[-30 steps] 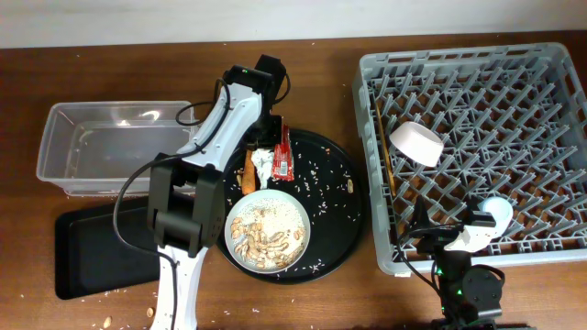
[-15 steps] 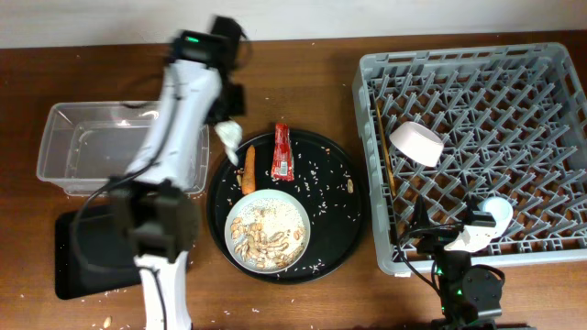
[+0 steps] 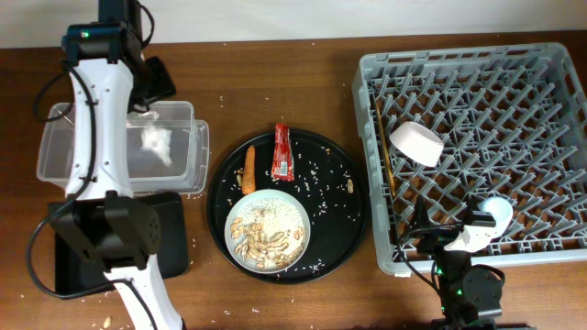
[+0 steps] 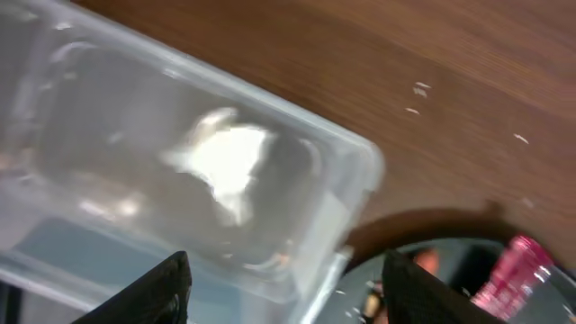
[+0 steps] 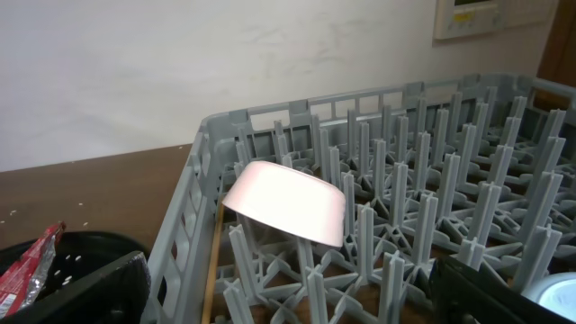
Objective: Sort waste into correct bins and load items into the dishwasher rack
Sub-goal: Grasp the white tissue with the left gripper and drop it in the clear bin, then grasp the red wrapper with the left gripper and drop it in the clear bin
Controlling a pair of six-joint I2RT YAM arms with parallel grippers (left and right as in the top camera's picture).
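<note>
The crumpled white tissue (image 3: 156,142) (image 4: 225,157) is inside the clear tub (image 3: 64,137) (image 4: 360,171). My left gripper (image 3: 158,90) (image 4: 288,297) hangs open above it, holding nothing. The red wrapper (image 3: 282,152) (image 4: 513,270) and the carrot piece (image 3: 249,170) lie on the round black tray (image 3: 339,211). Beside them stands the plate (image 3: 268,233) of food scraps. In the dishwasher rack (image 3: 550,92) are the pale bowl (image 3: 417,144) (image 5: 286,214), the blue cup (image 3: 496,213) and the chopsticks (image 3: 385,165) (image 5: 213,261). My right gripper (image 3: 459,240) (image 5: 297,297) rests open at the rack's near edge.
The shallow black tray bin (image 3: 78,247) sits in front of the tub, under my left arm. Rice grains are scattered over the round tray and the wood near it. A wall runs along the table's far side.
My left arm swung from the round tray to above the clear tub with the tissue. Its gripper opened and the tissue now sits in the tub. The right arm has not moved.
</note>
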